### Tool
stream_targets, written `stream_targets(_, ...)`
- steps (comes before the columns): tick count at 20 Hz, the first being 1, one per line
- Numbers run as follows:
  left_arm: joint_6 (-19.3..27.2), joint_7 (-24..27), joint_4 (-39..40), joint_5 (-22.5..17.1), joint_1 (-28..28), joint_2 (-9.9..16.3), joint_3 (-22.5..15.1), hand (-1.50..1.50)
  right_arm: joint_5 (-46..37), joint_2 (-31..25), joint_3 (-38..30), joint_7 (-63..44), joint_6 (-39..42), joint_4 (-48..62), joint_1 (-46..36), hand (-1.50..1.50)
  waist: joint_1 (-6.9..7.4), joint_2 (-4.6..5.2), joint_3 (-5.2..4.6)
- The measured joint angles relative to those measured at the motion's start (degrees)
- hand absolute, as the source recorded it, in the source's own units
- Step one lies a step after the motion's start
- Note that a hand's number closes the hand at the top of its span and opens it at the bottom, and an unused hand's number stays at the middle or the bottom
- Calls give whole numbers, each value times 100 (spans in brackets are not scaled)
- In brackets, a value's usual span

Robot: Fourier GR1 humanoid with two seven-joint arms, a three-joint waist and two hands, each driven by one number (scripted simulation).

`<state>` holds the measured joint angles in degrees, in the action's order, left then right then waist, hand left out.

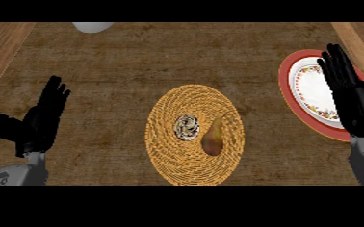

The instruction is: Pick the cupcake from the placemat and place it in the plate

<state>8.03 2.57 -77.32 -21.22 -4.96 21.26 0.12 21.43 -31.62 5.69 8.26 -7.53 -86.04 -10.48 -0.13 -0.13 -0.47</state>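
A small cupcake (187, 127) with swirled pale and dark topping sits near the middle of a round woven yellow placemat (177, 163). A brown pear (213, 137) lies just right of it on the same mat. At the right edge stands a red-rimmed plate (298, 65) with a white, flower-patterned centre. My right hand (346, 89) is open with straight fingers pointing up, over the plate's right part and hiding it. My left hand (44, 118) is open at the left edge, fingers up, well away from the mat.
The counter (142, 62) is brown and wood-grained, with lighter wooden strips at the far left and far right corners. A pale grey rounded object (92, 26) shows partly at the top edge, left of centre.
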Motion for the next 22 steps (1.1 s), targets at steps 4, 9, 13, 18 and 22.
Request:
stream_targets(4,50,-101,-11,273,-202,-24,-238,0,122,293,452,-41,659,191,-551,150,147,46,38)
stream_targets(9,-51,-358,16,525,-470,91,-535,0,-866,274,1162,299,874,323,-1279,-150,320,40,14)
stream_targets(13,-25,-517,86,645,-587,46,-651,0,-872,1137,1247,1373,829,1330,-1207,-150,271,86,49)
stream_targets(18,86,-750,-30,781,-605,-34,-733,0,-1566,1368,1677,2471,1250,2551,-1450,-150,204,65,55)
stream_targets(22,47,-845,-29,821,-622,-51,-678,0,-2174,1406,1947,2601,1314,2905,-1712,-150,123,39,52)
